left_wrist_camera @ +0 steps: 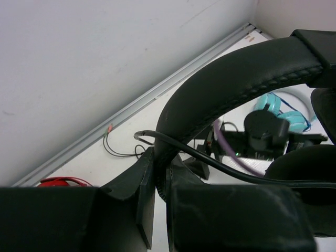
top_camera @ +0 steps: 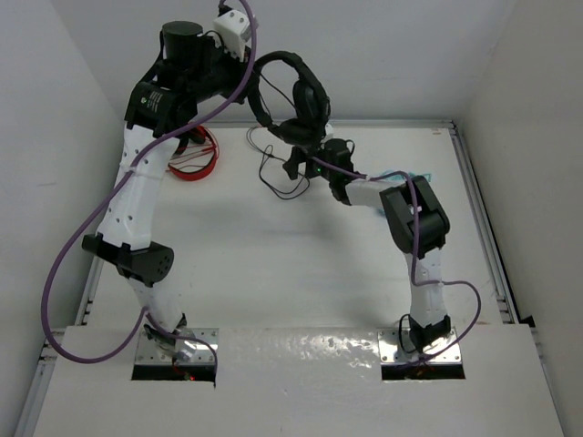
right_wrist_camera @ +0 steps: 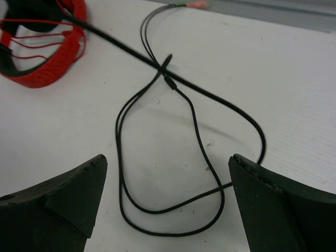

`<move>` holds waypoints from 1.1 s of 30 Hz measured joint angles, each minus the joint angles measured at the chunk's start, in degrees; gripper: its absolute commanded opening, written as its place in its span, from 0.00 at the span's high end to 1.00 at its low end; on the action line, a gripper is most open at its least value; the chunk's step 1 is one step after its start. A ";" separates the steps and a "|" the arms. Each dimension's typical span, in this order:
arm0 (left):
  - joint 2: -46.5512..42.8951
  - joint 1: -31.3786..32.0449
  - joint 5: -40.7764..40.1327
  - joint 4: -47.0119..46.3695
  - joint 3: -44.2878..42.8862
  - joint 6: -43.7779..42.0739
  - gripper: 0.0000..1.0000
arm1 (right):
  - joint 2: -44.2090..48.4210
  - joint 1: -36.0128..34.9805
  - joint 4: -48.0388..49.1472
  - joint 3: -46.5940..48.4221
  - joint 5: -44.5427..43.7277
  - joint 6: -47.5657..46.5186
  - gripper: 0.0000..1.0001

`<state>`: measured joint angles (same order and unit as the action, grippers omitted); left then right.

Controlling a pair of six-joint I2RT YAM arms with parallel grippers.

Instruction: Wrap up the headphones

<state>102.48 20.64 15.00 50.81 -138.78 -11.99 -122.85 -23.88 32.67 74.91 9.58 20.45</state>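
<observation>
headphones (top_camera: 308,96): black over-ear pair; lifted off the table (top_camera: 273,264), upper centre of the top view
left tool (left_wrist_camera: 160,163): clenched on the padded headband
right tool (right_wrist_camera: 168,163): released, fingers spread wide above the cable
cable (right_wrist_camera: 210,96): thin, dark; loose crossing loops on the table
red headphones (right_wrist_camera: 47,68): upper left, right wrist view
teal headphones (left_wrist_camera: 286,113): right side, left wrist view

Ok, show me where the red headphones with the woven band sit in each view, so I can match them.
Top external: the red headphones lie at the far left of the table.
Left wrist: red headphones, only a sliver at the bottom left edge.
Right wrist: red headphones, top left corner, cut off by the frame.
Shared landmark: the thin black cable looped just right of them.
</observation>
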 measured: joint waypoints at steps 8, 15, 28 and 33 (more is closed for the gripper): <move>0.00 0.00 -1.20 0.22 -0.04 -0.20 1.00 | -9.84 -2.12 -3.89 8.41 -15.43 0.63 0.16; 0.00 0.00 -1.27 1.90 -0.02 -0.42 1.00 | -12.15 -1.38 -6.23 14.23 -20.83 0.72 0.26; 0.28 0.00 -1.75 1.88 0.00 -1.25 1.00 | 14.58 0.17 -3.19 -13.68 5.51 -1.11 0.43; 0.46 0.00 -1.75 1.44 0.37 -1.22 1.00 | 15.61 3.69 -4.28 -11.72 7.80 1.01 0.31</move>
<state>102.94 20.64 13.26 52.25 -138.41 -13.21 -107.24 -20.18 28.38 63.20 17.39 21.45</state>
